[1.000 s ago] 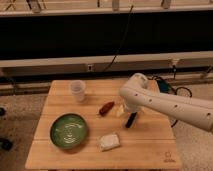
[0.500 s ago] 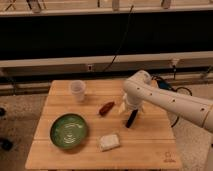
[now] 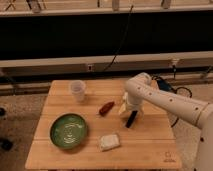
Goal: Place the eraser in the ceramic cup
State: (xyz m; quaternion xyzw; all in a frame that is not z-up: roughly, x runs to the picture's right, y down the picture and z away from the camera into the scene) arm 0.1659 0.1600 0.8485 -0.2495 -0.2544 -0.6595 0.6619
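On the wooden table, right of centre, the gripper points down from the end of the white arm, which reaches in from the right edge of the view and bends at a rounded joint above the tabletop. The eraser, a dark slab, lies flat on the wood beneath the gripper. The gripper is not pinching the eraser; whether it is touching it I cannot tell. The cup, pale and handle-less, stands upright near the table's back left corner, well apart from the gripper and eraser. Between them, nearer the gripper, a small reddish-brown object lies flat on the wood at a slant. The green bowl sits at the front left, in front of the cup. A whitish block rests near the front edge, just right of the bowl and in front of the eraser. A dark cable hangs down the black wall behind the table.
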